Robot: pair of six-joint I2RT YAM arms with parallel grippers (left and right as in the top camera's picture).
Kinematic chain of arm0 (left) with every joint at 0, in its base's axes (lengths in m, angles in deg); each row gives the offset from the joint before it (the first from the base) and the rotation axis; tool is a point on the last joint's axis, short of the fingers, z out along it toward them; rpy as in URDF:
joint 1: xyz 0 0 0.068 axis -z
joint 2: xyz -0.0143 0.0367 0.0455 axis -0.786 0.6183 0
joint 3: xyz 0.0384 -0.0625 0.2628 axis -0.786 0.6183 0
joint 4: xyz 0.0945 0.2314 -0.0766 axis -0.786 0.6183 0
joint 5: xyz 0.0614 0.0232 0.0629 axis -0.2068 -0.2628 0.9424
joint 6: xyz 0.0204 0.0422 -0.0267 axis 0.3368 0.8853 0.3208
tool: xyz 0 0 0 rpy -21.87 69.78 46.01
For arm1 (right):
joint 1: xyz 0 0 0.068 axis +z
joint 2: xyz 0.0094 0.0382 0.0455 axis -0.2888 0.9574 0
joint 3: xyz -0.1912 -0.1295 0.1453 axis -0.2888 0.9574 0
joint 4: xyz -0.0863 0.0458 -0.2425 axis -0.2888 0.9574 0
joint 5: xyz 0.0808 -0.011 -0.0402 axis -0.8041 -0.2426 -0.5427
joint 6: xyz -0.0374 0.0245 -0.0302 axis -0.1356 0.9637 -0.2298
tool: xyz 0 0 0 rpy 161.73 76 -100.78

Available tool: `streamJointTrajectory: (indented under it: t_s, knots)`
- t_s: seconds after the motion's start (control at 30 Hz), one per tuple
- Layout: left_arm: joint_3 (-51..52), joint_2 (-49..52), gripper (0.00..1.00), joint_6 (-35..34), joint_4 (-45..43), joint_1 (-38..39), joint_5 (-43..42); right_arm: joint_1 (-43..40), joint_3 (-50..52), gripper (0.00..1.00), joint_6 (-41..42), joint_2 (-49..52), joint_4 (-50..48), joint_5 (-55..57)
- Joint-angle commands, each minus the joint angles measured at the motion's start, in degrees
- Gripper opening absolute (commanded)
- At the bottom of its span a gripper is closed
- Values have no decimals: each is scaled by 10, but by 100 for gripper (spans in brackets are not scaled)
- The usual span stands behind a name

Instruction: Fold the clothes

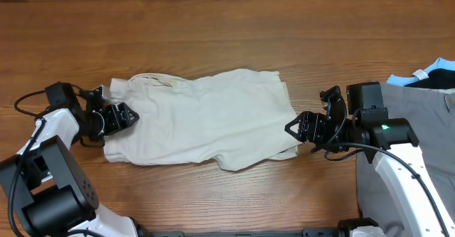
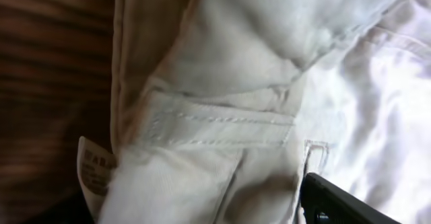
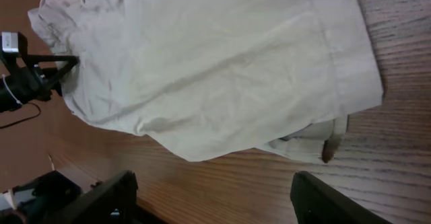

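Overhead: even, bright light, sharp; thin soft shadow under the shorts' (image 1: 199,119) lower edge. Left wrist: very close, blurry, dim at left, cloth washed out at right. Right wrist: clear, table (image 3: 404,83) grain crisp.

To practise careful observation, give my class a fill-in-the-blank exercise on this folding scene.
The beige shorts lie spread on a ___ table. The left gripper is at the shorts' ___ end. The right gripper has its jaws ___. The large garment at the table's right edge is ___.
Missing: wooden; waistband; open; grey.
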Motion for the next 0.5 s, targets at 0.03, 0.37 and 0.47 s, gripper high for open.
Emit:
streamJointTrajectory:
  t_s: [0.03,0.37,0.47]
  knots:
    - [46,75,97,26,4,-14,-47,2,-4,77,10,-4,-1,3]
    - [46,110,97,-10,3,-42,52,3,-4,76,10,-4,2,-12]
    - [46,121,98,-8,-6,-52,31,13,-4,47,8,-3,0,-22]
